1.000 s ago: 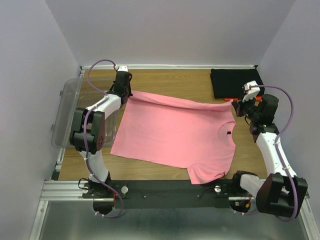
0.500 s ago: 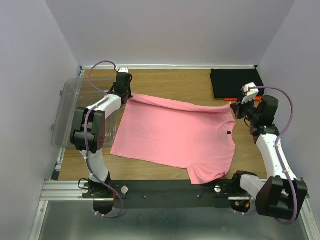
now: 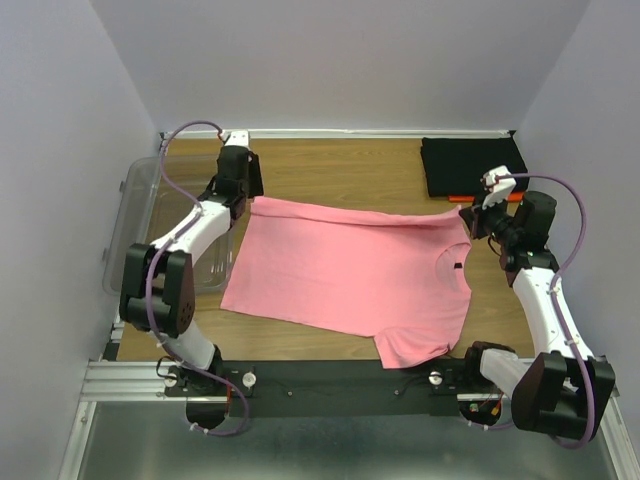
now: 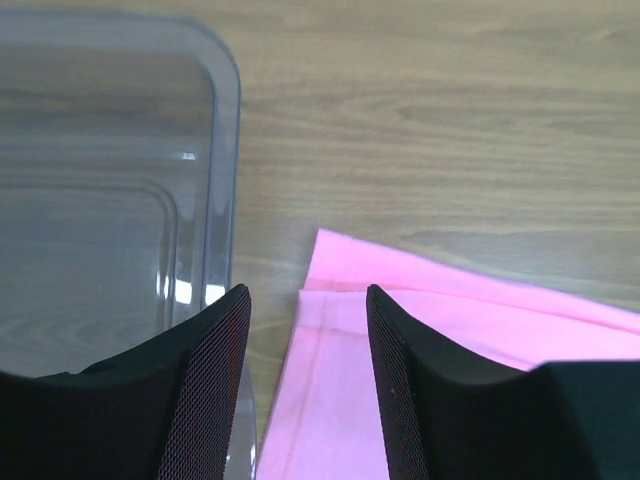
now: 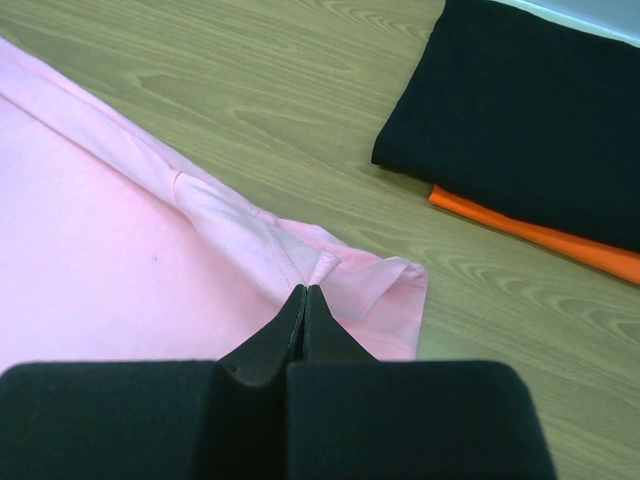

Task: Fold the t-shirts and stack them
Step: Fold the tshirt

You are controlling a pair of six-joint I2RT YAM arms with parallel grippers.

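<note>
The pink t-shirt (image 3: 350,270) lies spread across the middle of the table, its far edge folded over in a narrow band. My left gripper (image 4: 305,300) is open above the shirt's far left corner (image 4: 340,300), holding nothing. My right gripper (image 5: 305,290) is shut on a pinch of the pink t-shirt (image 5: 250,240) at its far right corner, by the sleeve. In the top view the left gripper (image 3: 241,185) and the right gripper (image 3: 478,214) are at the two ends of that far edge. A folded black t-shirt (image 3: 470,165) rests on an orange-red t-shirt (image 3: 490,197) at the back right.
A clear plastic tub (image 3: 150,220) stands at the left edge of the table, its rounded corner (image 4: 225,110) just left of my left fingers. The black and orange-red stack (image 5: 530,120) lies a short way beyond my right gripper. Walls enclose the table on three sides.
My left gripper has opened and let go of the pink shirt's far left corner, which now lies flat on the table. The right gripper has stayed shut on its corner.
</note>
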